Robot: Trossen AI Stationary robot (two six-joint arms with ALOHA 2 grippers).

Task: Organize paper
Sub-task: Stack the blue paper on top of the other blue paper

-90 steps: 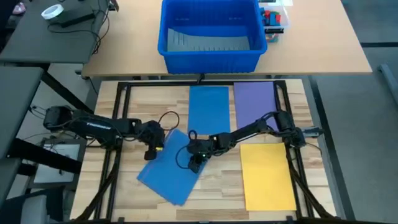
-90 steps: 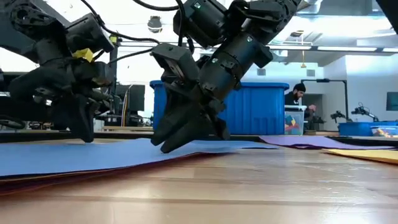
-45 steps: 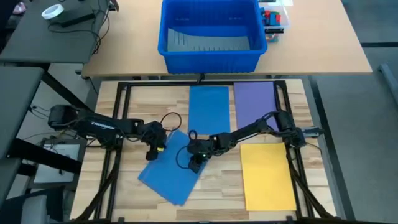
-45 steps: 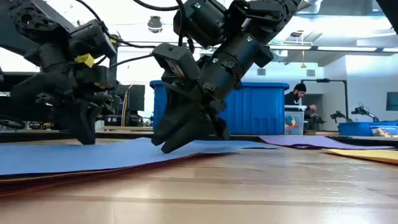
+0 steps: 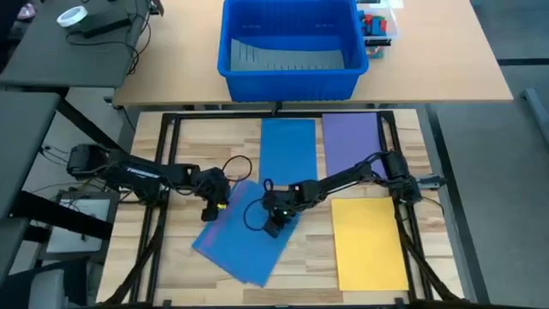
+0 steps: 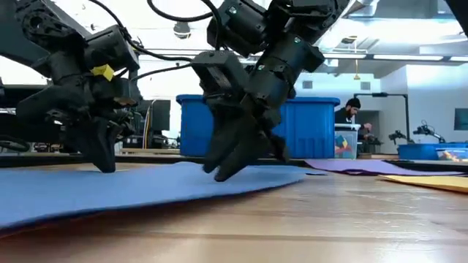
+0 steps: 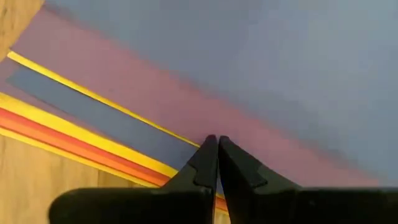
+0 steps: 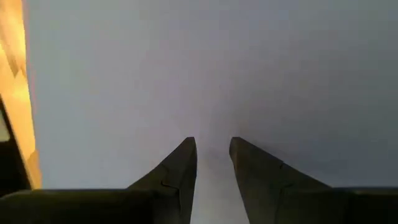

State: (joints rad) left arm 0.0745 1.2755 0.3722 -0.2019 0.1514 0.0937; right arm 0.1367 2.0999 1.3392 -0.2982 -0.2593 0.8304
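Top blue sheet (image 5: pixel 244 240), lower centre: thin, limp, slippery on stack (image 7: pixel 74 124). Left fingers (image 7: pixel 216 163) clenched, pinning stack's edge; right fingers (image 8: pixel 211 163) slightly parted, pressing flat. Slide, then pinch edge.

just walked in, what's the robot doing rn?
It's sorting coloured paper on the table. A blue sheet, a purple sheet and a yellow sheet lie laid out singly. Both grippers are down on a skewed stack with a blue sheet on top: the left gripper, fingers shut, presses at its edge, where yellow, orange and red sheets fan out underneath. The right gripper, fingers slightly apart, presses on the top blue sheet.
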